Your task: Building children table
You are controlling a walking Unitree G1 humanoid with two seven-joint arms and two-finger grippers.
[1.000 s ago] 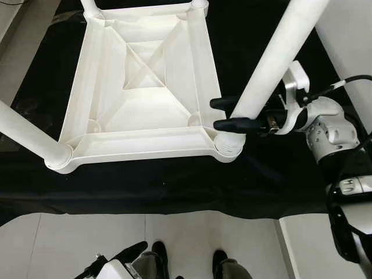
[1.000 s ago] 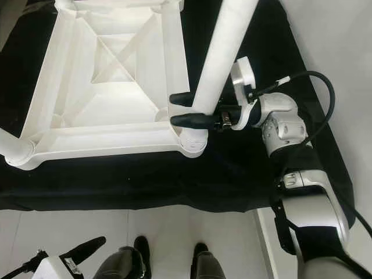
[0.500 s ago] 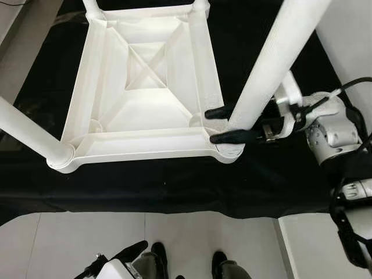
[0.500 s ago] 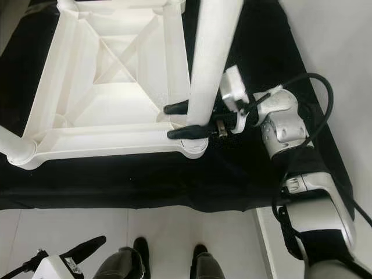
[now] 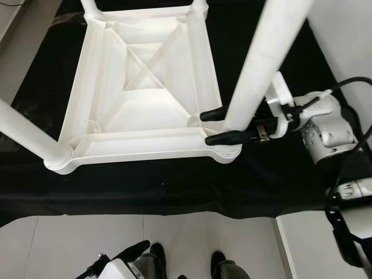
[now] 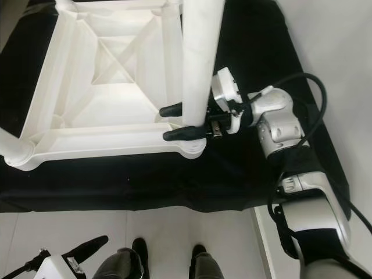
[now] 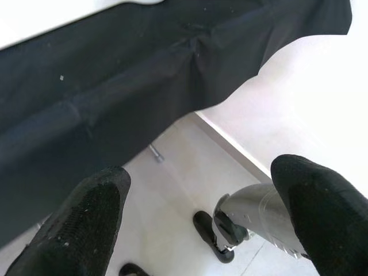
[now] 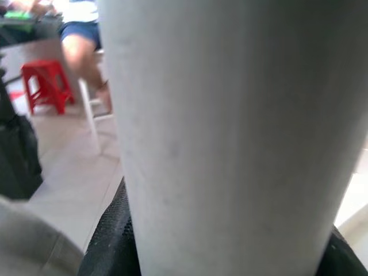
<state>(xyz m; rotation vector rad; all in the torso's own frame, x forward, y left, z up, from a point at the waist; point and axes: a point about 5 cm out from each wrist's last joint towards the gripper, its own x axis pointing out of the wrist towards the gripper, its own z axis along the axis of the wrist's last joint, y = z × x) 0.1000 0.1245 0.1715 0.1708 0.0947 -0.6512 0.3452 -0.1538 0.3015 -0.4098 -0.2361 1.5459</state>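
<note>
A white plastic children's table (image 5: 145, 145) lies upside down on a black cloth (image 5: 174, 186). One white leg (image 5: 29, 133) stands in its front left corner, and two more rise at the back corners. My right gripper (image 5: 206, 128) is shut on a fourth white leg (image 5: 261, 64), one black finger on each side near its lower end. That end stands at the front right corner socket (image 5: 226, 152). In the right wrist view the leg (image 8: 230, 132) sits between the fingers. My left gripper (image 7: 201, 178) hangs in front of the table, a little above table-top height, open and holding nothing.
The black cloth ends just in front of the table, where pale floor tiles (image 5: 192, 238) and my feet (image 5: 160, 256) show. White surfaces (image 5: 343, 40) flank the cloth on the right. A red stool (image 8: 49, 83) and a seated person (image 8: 80, 34) are in the background.
My right gripper has shifted a little left with the leg, and the leg now stands more upright over the front right corner. The left arm has not moved.
</note>
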